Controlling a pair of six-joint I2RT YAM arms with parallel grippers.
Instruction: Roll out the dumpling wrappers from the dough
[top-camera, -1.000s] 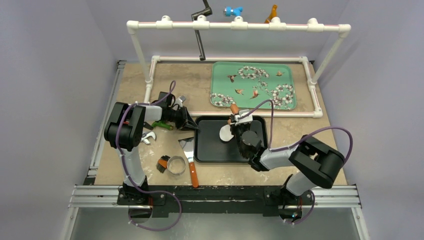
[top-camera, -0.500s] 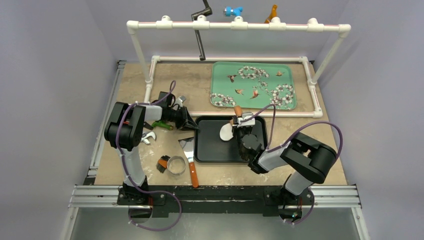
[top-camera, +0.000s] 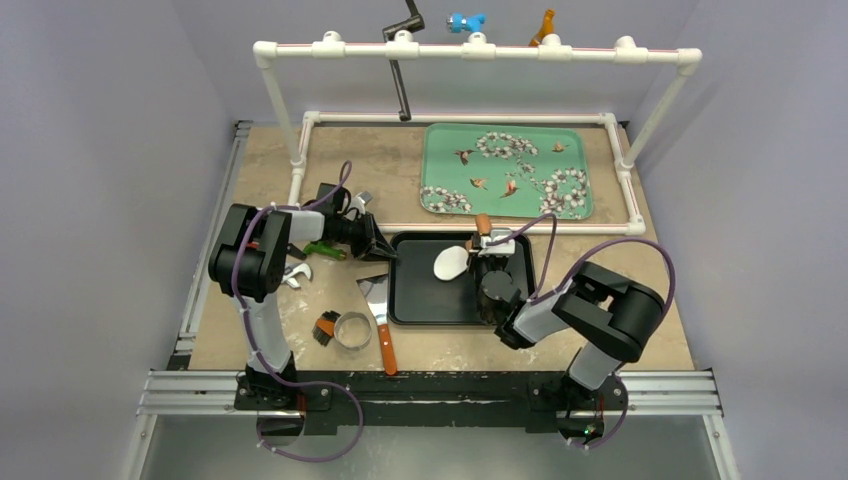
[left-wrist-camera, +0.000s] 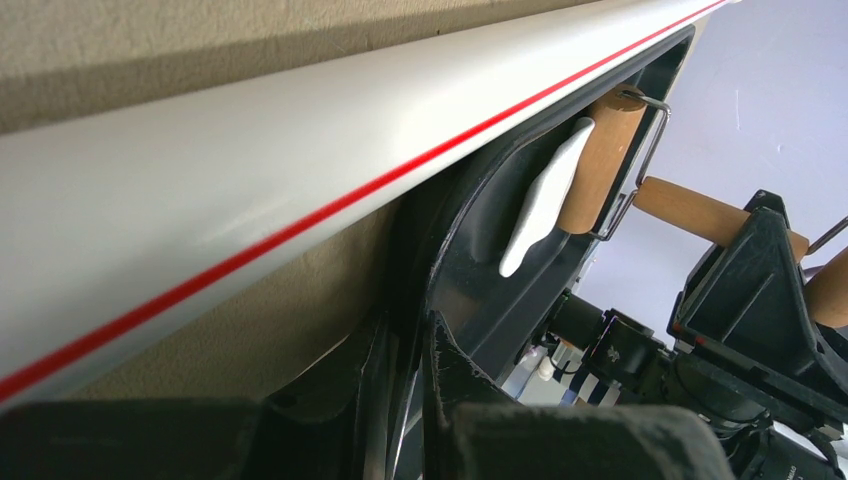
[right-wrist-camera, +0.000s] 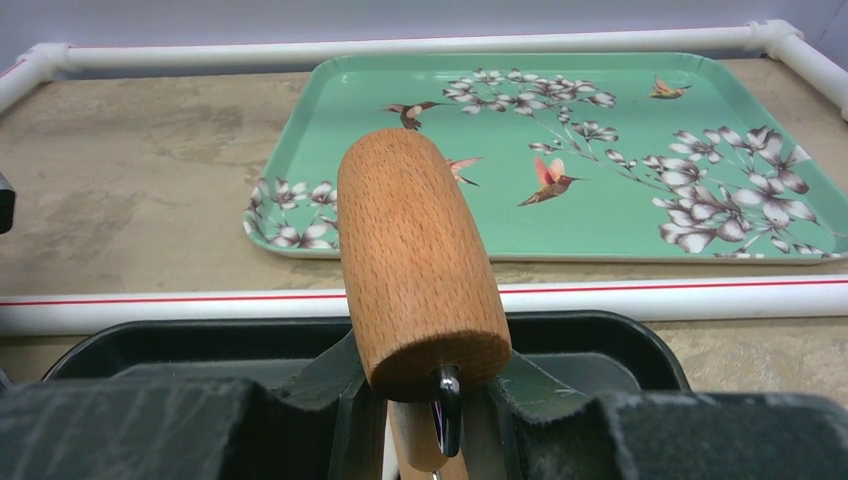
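Off the near-left corner of the rectangular black plastic tray (top-camera: 430, 300) stands a round metal ring cutter (top-camera: 352, 330). Just beside the tray's left edge lies a flat metal scraper with an orange handle (top-camera: 381, 312). My left gripper (top-camera: 384, 251) sits at the tray's far-left corner, its fingers pinched together on the tray's rim. Inside the tray, in its far half and a little left of centre, lies the thin white round dumpling wrapper (top-camera: 450, 263), flat on the tray floor. The small cylindrical wooden roller (right-wrist-camera: 420, 260) is touching its right edge. My right gripper (top-camera: 490, 258) reaches in over the tray's right half, its fingers clamped on the roller's wooden handle. Beyond the tray's far edge, past a white pipe, is a mint-green tray printed with flowers and birds (top-camera: 508, 172).
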